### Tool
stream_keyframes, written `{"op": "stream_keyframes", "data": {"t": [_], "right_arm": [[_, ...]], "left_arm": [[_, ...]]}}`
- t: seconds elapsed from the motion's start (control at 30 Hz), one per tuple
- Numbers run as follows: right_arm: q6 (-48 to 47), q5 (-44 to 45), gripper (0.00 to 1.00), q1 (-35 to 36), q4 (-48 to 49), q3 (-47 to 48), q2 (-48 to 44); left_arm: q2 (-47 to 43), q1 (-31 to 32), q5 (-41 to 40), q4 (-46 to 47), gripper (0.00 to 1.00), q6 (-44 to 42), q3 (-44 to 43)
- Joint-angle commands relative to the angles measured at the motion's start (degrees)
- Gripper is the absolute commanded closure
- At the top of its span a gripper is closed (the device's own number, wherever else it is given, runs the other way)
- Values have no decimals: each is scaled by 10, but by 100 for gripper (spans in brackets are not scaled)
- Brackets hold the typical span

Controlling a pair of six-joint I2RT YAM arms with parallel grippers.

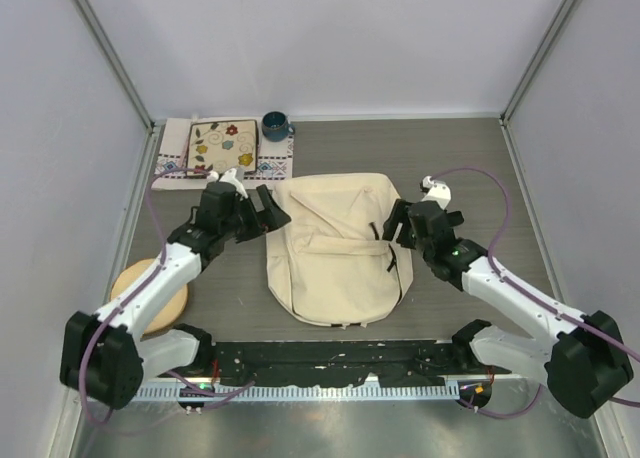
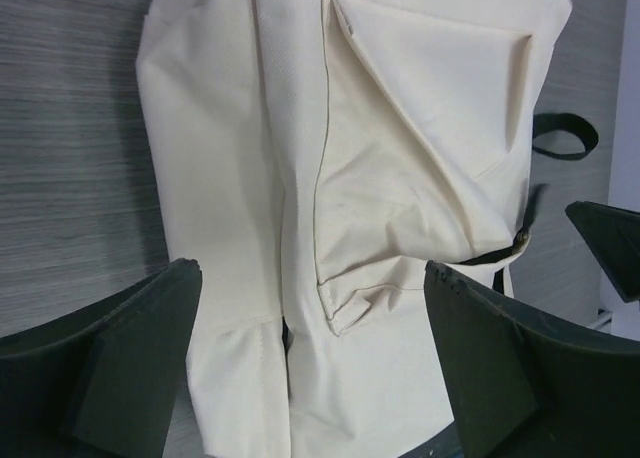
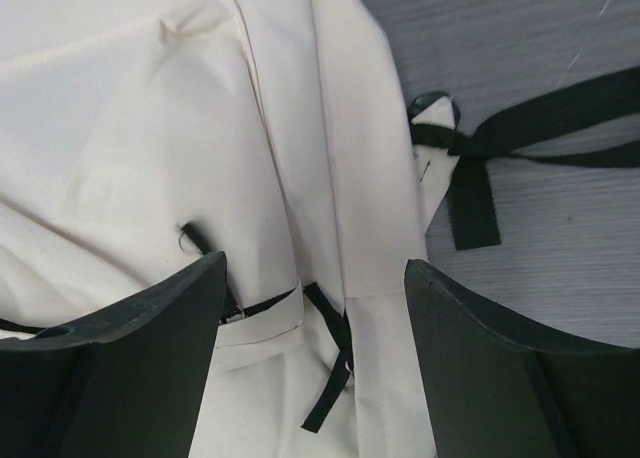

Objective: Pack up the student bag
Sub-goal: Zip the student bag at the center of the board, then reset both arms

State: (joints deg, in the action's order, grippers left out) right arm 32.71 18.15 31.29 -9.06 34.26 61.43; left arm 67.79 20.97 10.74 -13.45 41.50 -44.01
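Observation:
The student bag [image 1: 330, 248] is a large cream fabric backpack lying flat in the middle of the table, front pocket up. My left gripper [image 1: 268, 210] is open at the bag's left upper edge; in the left wrist view its jaws stand wide apart over the cream fabric [image 2: 300, 228] and the front pocket. My right gripper [image 1: 396, 221] is open at the bag's right edge; in the right wrist view its jaws stand wide apart over a black zipper pull [image 3: 335, 373] and the cream fabric [image 3: 150, 148]. A black strap [image 3: 520, 138] trails off to the right.
A floral notebook [image 1: 225, 146] lies on a patterned cloth [image 1: 276, 166] at the back left, with a dark blue mug [image 1: 275, 127] beside it. A round wooden disc [image 1: 165, 300] lies at the left under my left arm. A black rail [image 1: 330, 358] runs along the near edge.

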Motion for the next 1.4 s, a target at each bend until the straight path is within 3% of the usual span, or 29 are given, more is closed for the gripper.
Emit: {"op": "stream_keyframes", "data": {"t": [0.0, 0.2, 0.4, 0.47, 0.7, 0.8, 0.87, 0.93, 1.0, 1.1, 1.2, 1.37], "right_arm": [[-39, 70, 20, -19, -56, 66, -47], [-34, 67, 13, -82, -117, 88, -71], [3, -70, 11, -252, -140, 63, -63], [6, -78, 10, -294, -144, 56, -56], [-42, 38, 10, -294, -92, 1, -93], [-82, 107, 10, -265, -31, -48, -126], [-114, 180, 8, -228, 78, -114, -154], [-165, 223, 7, -166, 181, -159, -154], [-182, 260, 5, -142, 213, -168, -120], [-203, 272, 2, -134, 292, -191, -64], [-234, 266, 2, -134, 509, -244, -10], [-323, 235, 2, -143, 684, -269, 88]], "left_arm": [[-88, -3, -80, -37, 0, -19, 9], [-157, -3, -192, -122, 0, -19, 9], [-227, -3, -287, -160, 0, -16, 37], [-247, -3, -308, -171, 1, -16, 39], [-296, -3, -368, -203, 0, 13, 63], [-320, -3, -380, -192, 0, 15, 79], [-333, -3, -377, -181, 1, 15, 91], [-337, -3, -376, -175, 0, 17, 97], [-335, -3, -387, -178, 0, 24, 97], [-331, -3, -401, -189, 0, 26, 90], [-325, -3, -399, -188, 0, 18, 88], [-324, -3, -393, -186, 1, 19, 87]]}}
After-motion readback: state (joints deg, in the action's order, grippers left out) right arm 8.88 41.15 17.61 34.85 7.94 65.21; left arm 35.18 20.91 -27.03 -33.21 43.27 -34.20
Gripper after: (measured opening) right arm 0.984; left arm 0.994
